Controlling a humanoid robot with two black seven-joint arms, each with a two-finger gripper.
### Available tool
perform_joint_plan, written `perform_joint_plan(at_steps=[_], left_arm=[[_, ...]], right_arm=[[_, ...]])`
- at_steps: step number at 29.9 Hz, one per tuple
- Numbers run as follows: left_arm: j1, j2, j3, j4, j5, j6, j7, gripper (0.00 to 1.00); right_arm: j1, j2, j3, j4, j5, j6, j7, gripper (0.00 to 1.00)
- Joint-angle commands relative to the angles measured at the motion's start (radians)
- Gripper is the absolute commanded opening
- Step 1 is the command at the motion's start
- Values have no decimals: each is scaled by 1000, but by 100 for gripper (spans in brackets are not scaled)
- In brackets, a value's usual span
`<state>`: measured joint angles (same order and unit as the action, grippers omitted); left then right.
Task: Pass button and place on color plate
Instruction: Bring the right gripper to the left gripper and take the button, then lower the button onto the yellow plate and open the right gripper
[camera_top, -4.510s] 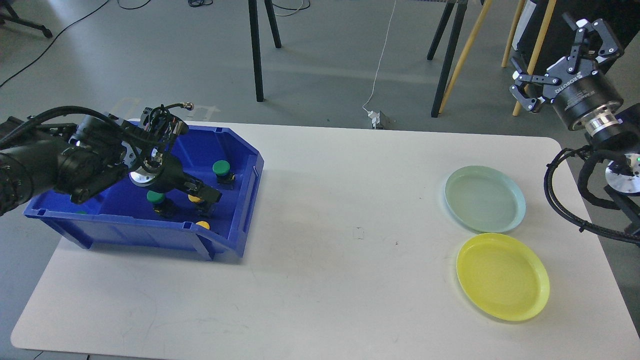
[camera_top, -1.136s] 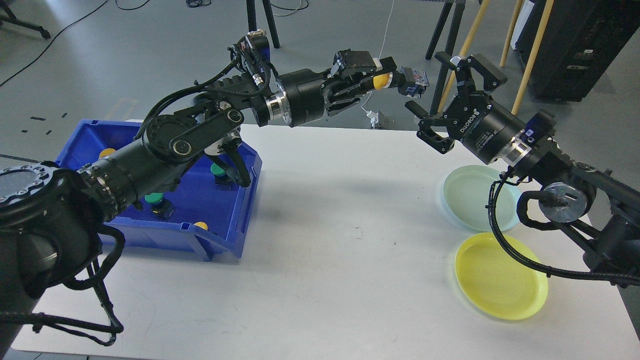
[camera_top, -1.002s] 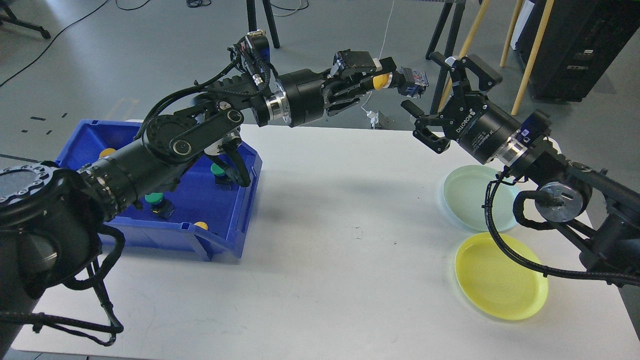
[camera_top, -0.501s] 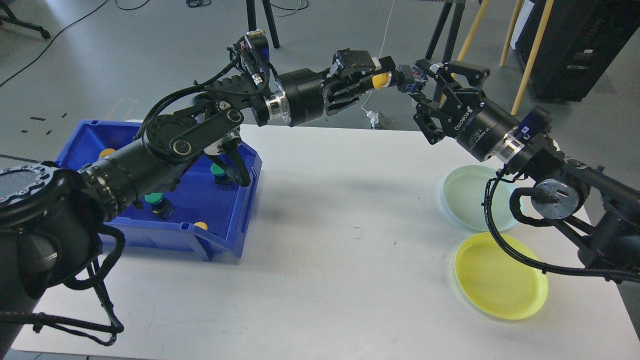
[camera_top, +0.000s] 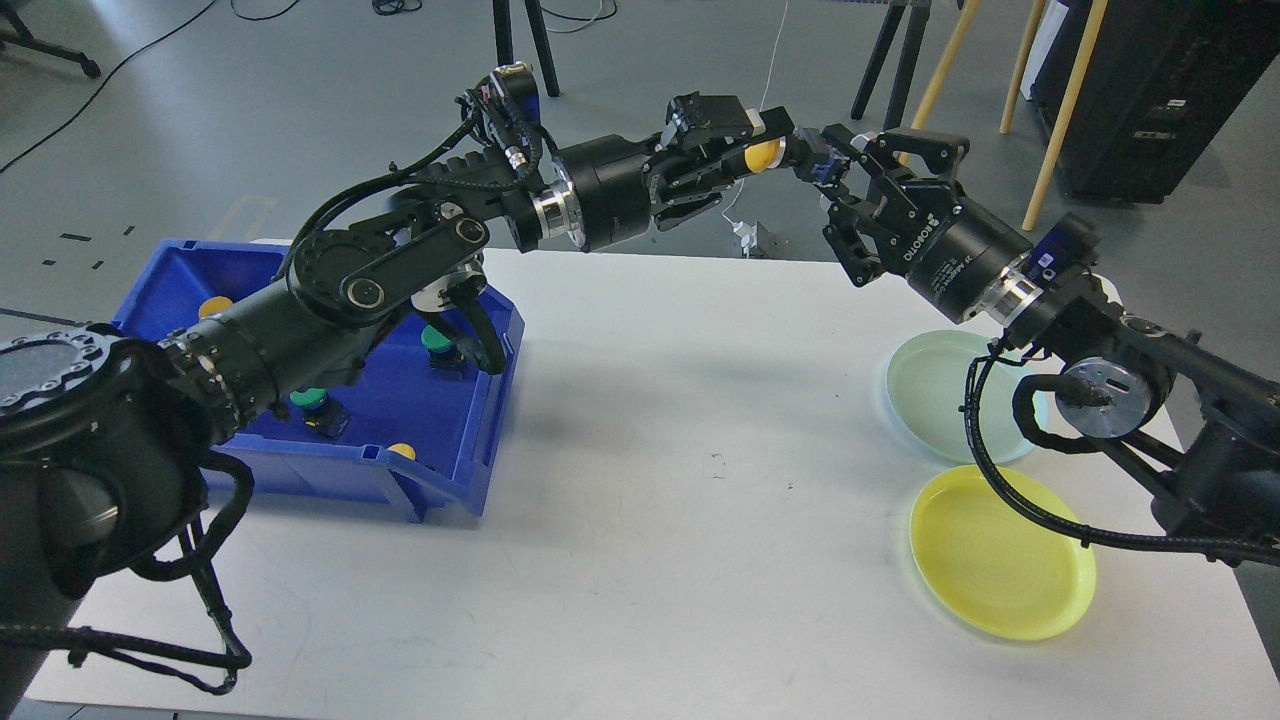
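Note:
A yellow button (camera_top: 766, 156) with a dark blue-black base is held high above the table's far edge between my two grippers. My left gripper (camera_top: 762, 140) is shut on its yellow cap end. My right gripper (camera_top: 826, 170) comes in from the right, its fingers (camera_top: 838, 135) closed in on the button's base. The yellow plate (camera_top: 1000, 570) lies at the front right of the white table, and the pale green plate (camera_top: 930, 390) lies just behind it. Both plates are empty.
A blue bin (camera_top: 490, 400) at the table's left holds green buttons (camera_top: 435, 340) and yellow buttons (camera_top: 403, 450). My right arm and its cable (camera_top: 985, 470) hang over the green plate's right side. Chair and easel legs stand behind the table.
My left arm lifted a yellow button out of the bin and carried it right. My right gripper came in from the right and narrowed its fingers around the button's base.

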<state>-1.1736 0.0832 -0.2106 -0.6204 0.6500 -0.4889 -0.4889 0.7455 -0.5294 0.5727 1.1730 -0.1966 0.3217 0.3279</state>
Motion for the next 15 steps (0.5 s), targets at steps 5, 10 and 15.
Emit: perform_joint_plan(at_steps=[5, 10, 15], left_arm=[[5, 3, -1, 1, -6, 0, 0, 89], [5, 3, -1, 2, -7, 0, 0, 89], [5, 0, -1, 7, -7, 0, 0, 90]], right_arm=[[-78, -110, 55, 48, 11, -48, -10, 1], [-340, -397, 49, 314, 25, -257, -33, 1], [-618, -567, 39, 410, 230, -369, -36, 1]])
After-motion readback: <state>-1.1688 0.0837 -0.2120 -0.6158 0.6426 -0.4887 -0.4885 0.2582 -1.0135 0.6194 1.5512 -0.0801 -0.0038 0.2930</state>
